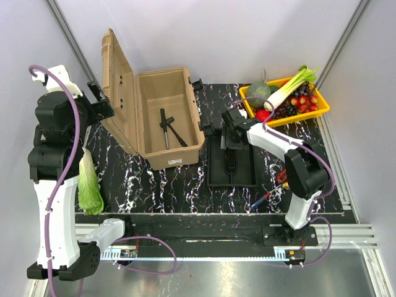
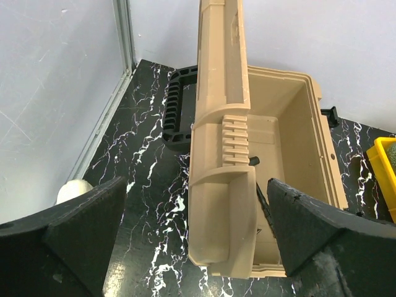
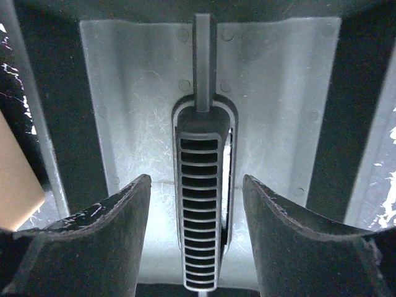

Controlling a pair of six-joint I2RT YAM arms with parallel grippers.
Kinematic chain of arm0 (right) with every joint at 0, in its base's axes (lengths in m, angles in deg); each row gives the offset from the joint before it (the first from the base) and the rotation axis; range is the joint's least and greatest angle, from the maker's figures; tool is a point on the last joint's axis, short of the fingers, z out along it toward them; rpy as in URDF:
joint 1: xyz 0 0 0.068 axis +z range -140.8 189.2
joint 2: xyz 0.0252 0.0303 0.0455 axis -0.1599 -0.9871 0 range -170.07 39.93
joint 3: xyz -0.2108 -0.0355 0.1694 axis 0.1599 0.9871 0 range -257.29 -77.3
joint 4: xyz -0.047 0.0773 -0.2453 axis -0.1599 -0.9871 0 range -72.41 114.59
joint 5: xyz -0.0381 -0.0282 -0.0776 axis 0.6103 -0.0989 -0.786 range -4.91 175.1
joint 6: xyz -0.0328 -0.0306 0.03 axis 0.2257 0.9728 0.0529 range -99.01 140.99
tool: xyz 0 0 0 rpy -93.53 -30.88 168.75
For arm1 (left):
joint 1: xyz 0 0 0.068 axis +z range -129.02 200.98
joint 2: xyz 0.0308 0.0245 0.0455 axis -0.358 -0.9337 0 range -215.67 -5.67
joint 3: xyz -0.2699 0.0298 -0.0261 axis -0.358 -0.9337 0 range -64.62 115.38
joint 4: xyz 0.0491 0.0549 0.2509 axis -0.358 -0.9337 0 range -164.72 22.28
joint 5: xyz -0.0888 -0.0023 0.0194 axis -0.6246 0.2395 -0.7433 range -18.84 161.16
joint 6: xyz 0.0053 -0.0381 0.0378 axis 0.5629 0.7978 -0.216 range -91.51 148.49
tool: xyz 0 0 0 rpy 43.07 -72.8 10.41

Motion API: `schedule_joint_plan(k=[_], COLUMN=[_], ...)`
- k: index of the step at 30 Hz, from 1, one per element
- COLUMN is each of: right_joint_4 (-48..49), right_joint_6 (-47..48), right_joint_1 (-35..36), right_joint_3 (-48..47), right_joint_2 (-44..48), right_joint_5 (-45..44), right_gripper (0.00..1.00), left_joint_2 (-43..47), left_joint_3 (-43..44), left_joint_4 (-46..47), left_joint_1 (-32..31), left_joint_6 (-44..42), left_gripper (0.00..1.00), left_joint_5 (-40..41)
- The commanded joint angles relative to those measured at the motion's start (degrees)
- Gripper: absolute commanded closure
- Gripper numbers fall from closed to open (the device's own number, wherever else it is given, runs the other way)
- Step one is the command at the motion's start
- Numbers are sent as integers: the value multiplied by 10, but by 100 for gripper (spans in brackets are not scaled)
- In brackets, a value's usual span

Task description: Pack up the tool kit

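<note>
The right gripper point(image 3: 195, 182) is wide apart, just over the tray point(image 3: 124, 93), its handle point(image 3: 199, 247) between the fingers point(image 3: 99, 235). The left gripper point(image 2: 197, 185) is apart too, the open toolbox point(image 2: 291, 124) below it.

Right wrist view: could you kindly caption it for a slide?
Open right gripper flanking the ribbed centre handle of the black plastic tray.

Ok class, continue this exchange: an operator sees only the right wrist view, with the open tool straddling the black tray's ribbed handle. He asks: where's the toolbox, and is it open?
Observer: The toolbox stands left of the tray, lid up.
Operator: Anything inside?
Observer: Two long dark hand tools on its floor.
Operator: And the left tool?
Observer: The left tool hangs open, left of the raised lid.
</note>
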Motion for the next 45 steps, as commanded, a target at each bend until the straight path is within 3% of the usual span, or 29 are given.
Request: schedule_joint_plan(k=[1, 7, 17, 26, 27, 30, 31, 45], right_joint_4=[36, -3, -7, -13, -17, -35, -46, -126], right_joint_6=[-13, -37, -58, -72, -72, -71, -71, -12], right_joint_1=[3, 4, 14, 45, 47, 48, 49, 49], right_joint_3=[1, -7, 22, 39, 40, 30, 23, -110], right_joint_2=[-18, -39, -30, -11, -9, -2, 0, 100], right_joint_5=[16, -27, -22, -60, -67, -87, -98, -259], right_gripper=[36, 47, 56, 56, 60, 97, 100, 100], left_joint_2=[8, 3, 2, 8, 9, 10, 11, 24], left_joint_3=[-3, 0, 0, -7, -8, -11, -10, -4], left_joint_4=[24, 25, 25, 25, 25, 25, 25, 22], left_joint_1=[2, 2, 2, 2, 2, 2, 2, 2], left_joint_6=[2, 7, 10, 9, 8, 8, 8, 5], left_gripper=[1, 1, 1, 1, 1, 1, 1, 1], left_joint_5=[-14, -29, -50, -53, -53, -55, -56, -50])
